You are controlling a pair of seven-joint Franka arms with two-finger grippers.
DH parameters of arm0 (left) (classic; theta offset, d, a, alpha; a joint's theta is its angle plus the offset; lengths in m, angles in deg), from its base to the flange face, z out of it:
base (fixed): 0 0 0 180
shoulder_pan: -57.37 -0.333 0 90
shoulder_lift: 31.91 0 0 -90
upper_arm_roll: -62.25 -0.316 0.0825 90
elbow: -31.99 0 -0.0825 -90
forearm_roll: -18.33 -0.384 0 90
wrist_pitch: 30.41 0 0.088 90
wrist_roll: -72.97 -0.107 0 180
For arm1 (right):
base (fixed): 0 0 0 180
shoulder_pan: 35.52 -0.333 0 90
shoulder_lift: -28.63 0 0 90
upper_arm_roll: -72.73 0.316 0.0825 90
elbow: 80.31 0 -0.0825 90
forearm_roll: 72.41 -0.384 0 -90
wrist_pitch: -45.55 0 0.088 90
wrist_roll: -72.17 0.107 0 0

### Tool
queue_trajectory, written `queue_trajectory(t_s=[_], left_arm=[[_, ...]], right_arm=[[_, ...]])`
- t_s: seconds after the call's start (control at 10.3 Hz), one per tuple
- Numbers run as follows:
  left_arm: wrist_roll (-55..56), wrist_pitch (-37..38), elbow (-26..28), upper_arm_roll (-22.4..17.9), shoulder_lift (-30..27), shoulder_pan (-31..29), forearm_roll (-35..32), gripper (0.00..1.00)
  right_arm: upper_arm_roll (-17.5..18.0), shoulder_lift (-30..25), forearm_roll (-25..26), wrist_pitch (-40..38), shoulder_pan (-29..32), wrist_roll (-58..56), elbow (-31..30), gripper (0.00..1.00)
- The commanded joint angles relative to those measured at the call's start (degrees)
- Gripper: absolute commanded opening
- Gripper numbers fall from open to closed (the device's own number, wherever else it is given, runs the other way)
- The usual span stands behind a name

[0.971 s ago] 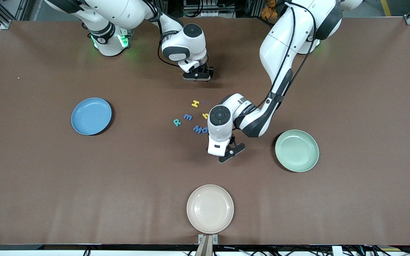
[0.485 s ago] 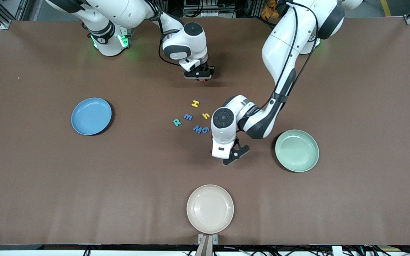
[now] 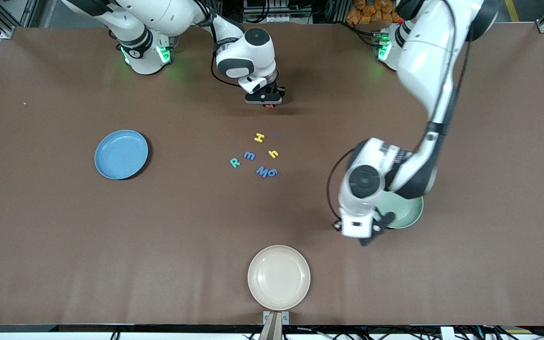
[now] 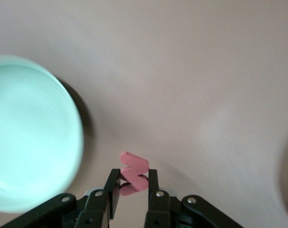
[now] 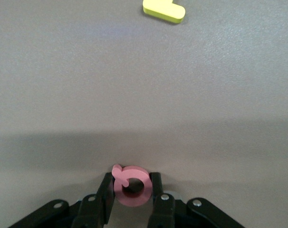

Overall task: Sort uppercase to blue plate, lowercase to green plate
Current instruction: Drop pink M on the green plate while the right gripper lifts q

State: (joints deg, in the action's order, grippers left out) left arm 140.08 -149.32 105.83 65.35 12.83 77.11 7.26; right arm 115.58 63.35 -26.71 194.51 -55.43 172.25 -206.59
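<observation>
My left gripper (image 3: 370,232) (image 4: 133,176) is shut on the red lowercase w (image 4: 134,172). It hangs over the table just beside the rim of the green plate (image 3: 408,213) (image 4: 30,137), which the left arm partly covers. My right gripper (image 3: 267,101) (image 5: 130,183) is shut on the red uppercase Q (image 5: 130,186) (image 3: 269,105), over the table between the letter cluster and the right arm's base. On the table lie yellow H (image 3: 259,137) (image 5: 164,10), blue m (image 3: 249,155), yellow h (image 3: 273,153), teal R (image 3: 235,163), blue M (image 3: 262,171) and a rounded blue letter (image 3: 273,173). The blue plate (image 3: 121,154) holds nothing.
A beige plate (image 3: 278,277) sits near the table's front edge, nearer to the front camera than the letters. The left arm's forearm stretches over the table above the green plate.
The left arm has swung from beside the letter cluster to the green plate's rim, carrying the red w. The right gripper has closed on the red Q, staying roughly in place.
</observation>
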Motion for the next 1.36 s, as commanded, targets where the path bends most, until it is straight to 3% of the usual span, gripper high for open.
queue_trajectory(t_s=[0.0, 0.39, 0.68, 0.78, 0.87, 1.07, 1.26], left_arm=[[-4.77, 0.17, 8.04, 1.03, -4.99, -4.33, -0.53, 0.00], [-16.39, -0.36, 21.41, 9.27, -12.39, -16.89, -0.53, 0.00], [-17.54, -0.18, 23.98, 14.82, -12.93, -22.11, -0.53, 0.00], [-17.55, 0.16, 23.99, 14.83, -12.93, -22.11, -0.53, 0.37], [-17.55, 0.34, 24.16, 14.83, -12.93, -21.94, -0.53, 0.99], [-17.55, 1.40, 24.07, 14.83, -12.75, -22.11, -0.53, 1.00], [-17.63, 1.31, 23.72, 14.83, -12.66, -22.11, -0.96, 1.00]], right_arm=[[-0.57, 1.49, 1.32, 0.20, -0.56, 1.34, 0.50, 0.16], [-0.66, 1.23, 1.14, -0.33, 0.57, -1.19, 1.38, 0.13], [-0.66, 1.14, 1.05, -0.60, 2.50, -4.01, 1.73, 0.12], [-0.66, 1.14, 1.05, -0.60, 2.77, -4.71, 1.73, 0.11], [-0.66, 1.14, 0.97, -0.68, 3.91, -5.94, 1.82, 0.09], [-0.57, 0.53, -7.50, -3.30, 4.27, -12.67, 3.74, 0.08], [0.13, -1.05, -18.67, -13.56, 3.92, -24.18, 8.74, 0.08]])
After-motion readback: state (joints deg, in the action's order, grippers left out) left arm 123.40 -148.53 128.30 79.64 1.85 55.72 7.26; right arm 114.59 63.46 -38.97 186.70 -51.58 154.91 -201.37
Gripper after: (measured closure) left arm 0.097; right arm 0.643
